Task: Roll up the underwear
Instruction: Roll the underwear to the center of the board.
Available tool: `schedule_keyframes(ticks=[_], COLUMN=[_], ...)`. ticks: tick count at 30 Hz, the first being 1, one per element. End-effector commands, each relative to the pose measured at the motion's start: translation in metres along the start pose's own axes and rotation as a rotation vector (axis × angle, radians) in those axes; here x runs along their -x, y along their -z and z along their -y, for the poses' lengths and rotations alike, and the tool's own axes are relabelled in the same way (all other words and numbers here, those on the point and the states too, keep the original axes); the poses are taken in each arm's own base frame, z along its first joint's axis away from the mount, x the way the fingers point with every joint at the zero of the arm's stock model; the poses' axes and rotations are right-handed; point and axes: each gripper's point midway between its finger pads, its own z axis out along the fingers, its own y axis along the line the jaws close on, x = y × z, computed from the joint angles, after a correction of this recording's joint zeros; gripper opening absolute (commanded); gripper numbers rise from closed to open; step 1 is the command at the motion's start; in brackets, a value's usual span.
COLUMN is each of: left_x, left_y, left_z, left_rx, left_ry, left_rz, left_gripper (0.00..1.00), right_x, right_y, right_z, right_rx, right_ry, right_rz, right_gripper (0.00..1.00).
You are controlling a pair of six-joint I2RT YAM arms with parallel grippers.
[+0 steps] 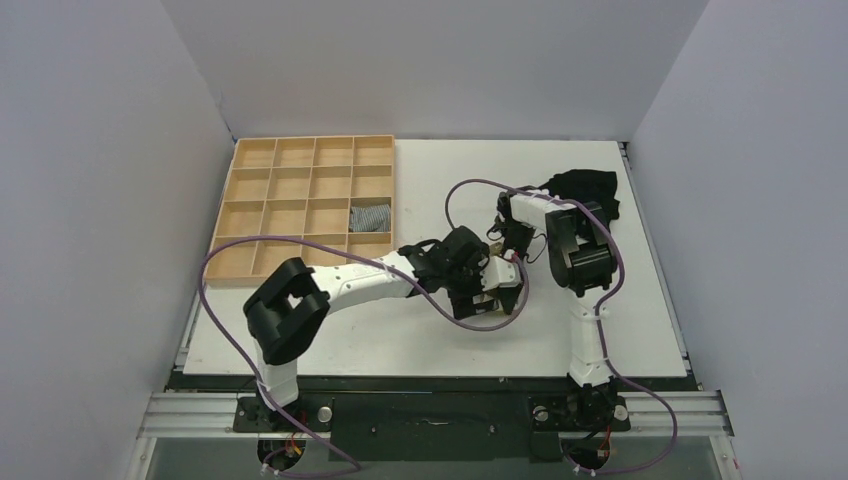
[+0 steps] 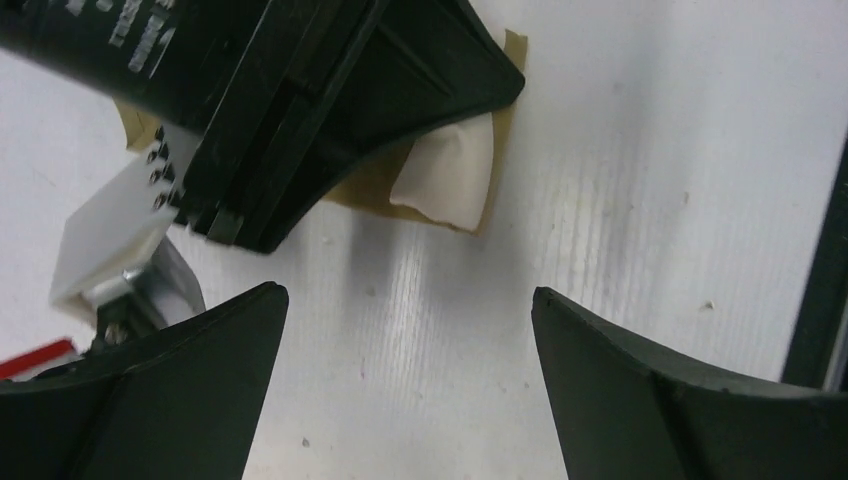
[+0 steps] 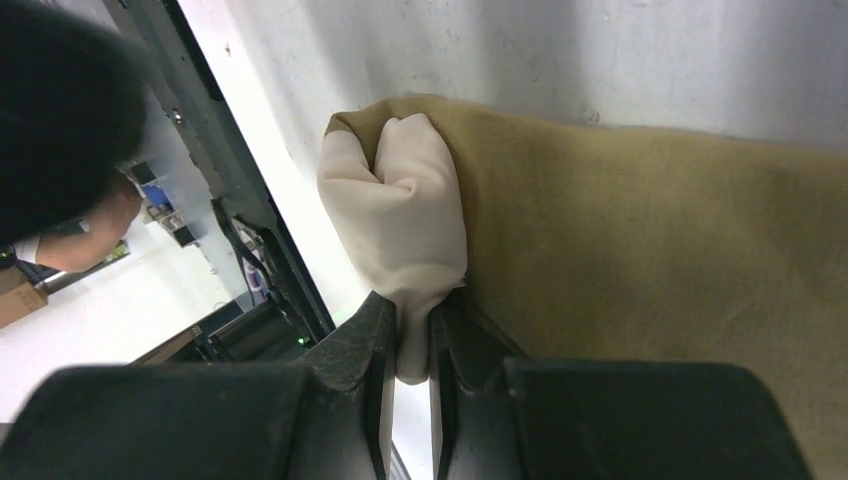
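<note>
The underwear (image 3: 640, 250) is olive-khaki fabric on the white table, with a cream-white panel (image 3: 400, 200) bunched at its edge. My right gripper (image 3: 410, 345) is shut on the lower end of that cream panel. In the left wrist view the same underwear (image 2: 455, 170) peeks out from under the right gripper's black housing (image 2: 330, 100). My left gripper (image 2: 410, 300) is open just short of it, with only bare table between its fingers. From above, both grippers meet mid-table, the left gripper (image 1: 490, 298) to the left of the right gripper (image 1: 497, 250), and the arms hide most of the garment.
A wooden compartment tray (image 1: 262, 180) lies at the back left, with a small grey-blue striped roll (image 1: 370, 217) in one cell. A black garment (image 1: 588, 188) lies at the back right behind the right arm. The table's dark front edge (image 2: 825, 290) runs close on the left gripper's right.
</note>
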Motion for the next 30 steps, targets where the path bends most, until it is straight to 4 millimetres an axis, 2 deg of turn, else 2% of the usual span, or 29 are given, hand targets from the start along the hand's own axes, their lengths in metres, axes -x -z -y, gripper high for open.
schedule_keyframes(ticks=[1,5,10,13,21,26,30], left_x=[0.025,0.022,0.022,0.024,0.030,0.039,0.038], left_y=[-0.022,-0.036,-0.042,-0.046,-0.046,-0.037,-0.031], left_z=[-0.018,-0.018,-0.018,-0.010,0.010,0.025,0.037], left_rx=[0.100,0.102,0.095,0.048,-0.044,-0.101,-0.153], left_ry=[-0.142,-0.180,-0.206,-0.209,-0.194,-0.191,-0.181], left_rz=[0.025,0.010,0.013,0.019,0.075,0.119,0.132], left_gripper=[0.94,0.95,0.96,0.94,0.90,0.90,0.90], right_x=[0.010,0.012,0.012,0.013,0.013,0.015,0.015], right_y=[-0.006,-0.006,-0.007,-0.006,-0.007,-0.007,-0.006], right_z=[0.014,0.015,0.016,0.017,0.016,0.015,0.015], right_rx=[0.005,0.001,0.005,0.004,0.018,0.042,0.048], right_ry=[0.059,0.058,0.048,0.044,0.037,0.035,0.037], right_rz=[0.035,0.040,0.043,0.047,0.047,0.043,0.045], right_gripper=[0.00,0.00,0.00,0.00,0.00,0.00,0.00])
